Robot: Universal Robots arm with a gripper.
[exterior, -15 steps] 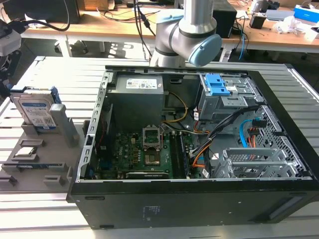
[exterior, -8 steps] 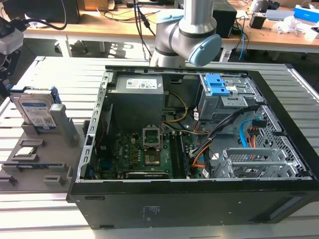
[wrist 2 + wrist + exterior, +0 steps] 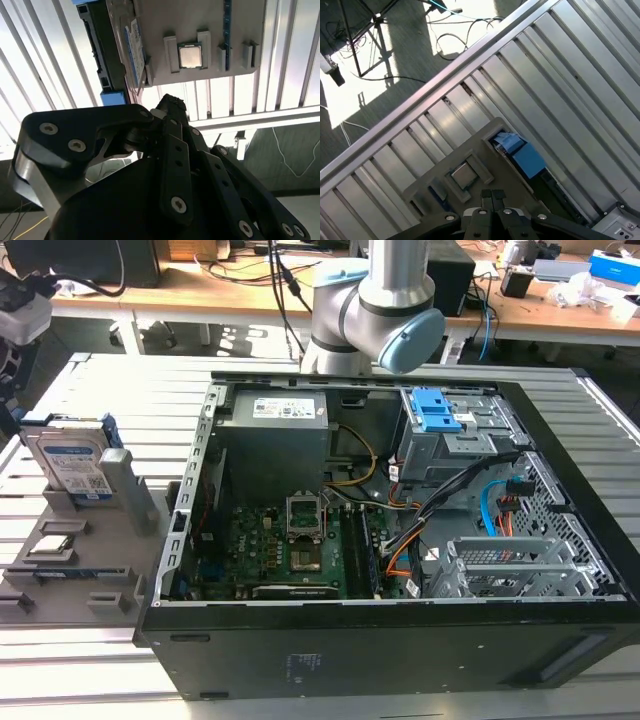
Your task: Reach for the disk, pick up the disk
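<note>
1. The exterior view shows the disk [image 3: 70, 462] standing on end in a grey holder [image 3: 100, 562] on the table [image 3: 80, 680], beside an open computer case [image 3: 400, 540]. Its long axis is upright and its label faces that camera.
2. In the first wrist view the pincer [image 3: 492, 196] has its fingertips pressed together, empty.
3. In both wrist views the disk sits beyond the pincer's tips, apart, its narrow upper edge turned toward them.

No print is legible on the disk's [image 3: 62, 452] white-and-blue label [image 3: 82, 472].

Silver disk [image 3: 68, 465], white-and-blue labelled, blue-railed; grey holder [image 3: 110, 545]; black case [image 3: 400, 660]; green motherboard [image 3: 270, 552], seemingly dark-speckled; pale silver table [image 3: 80, 665], striped with parallel ribs.
</note>
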